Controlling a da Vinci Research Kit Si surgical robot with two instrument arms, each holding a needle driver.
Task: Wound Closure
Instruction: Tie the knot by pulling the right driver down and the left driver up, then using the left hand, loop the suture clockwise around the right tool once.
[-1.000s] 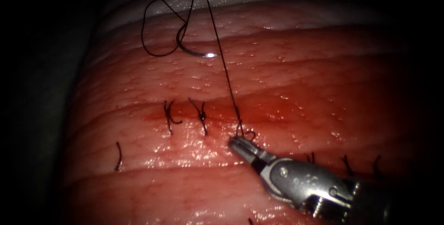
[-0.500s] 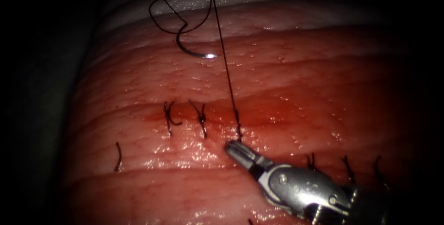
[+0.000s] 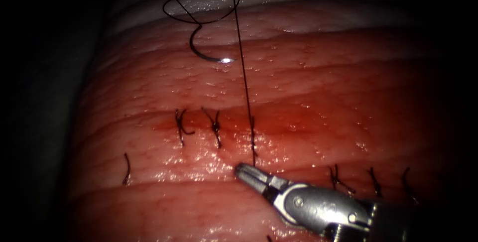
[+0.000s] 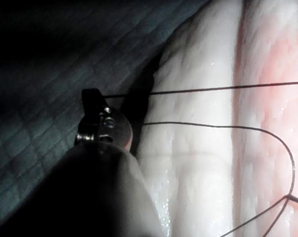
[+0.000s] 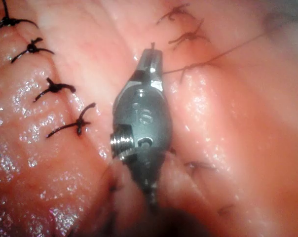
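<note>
Endoscope view: the right tool (image 3: 245,172) comes in from the lower right, its fingers closed on the short tail of the thread (image 3: 244,72) just below the newest stitch (image 3: 253,140) in the cut (image 3: 279,125). From that stitch the thread runs taut, straight up and out of frame. The needle (image 3: 204,53) lies loose on the tissue (image 3: 323,82) well above the cut, held by neither tool and not in the tissue, with a slack loop of thread beside it. Two finished stitches (image 3: 196,126) sit left of the newest one. Red fluid (image 3: 298,122) lies along the cut. Left wrist view: the left tool (image 4: 92,96) is off the tissue over dark cloth (image 4: 45,74), fingers closed on the taut thread. Right wrist view: the right tool (image 5: 151,55) rests with its tip at the stitch line.
</note>
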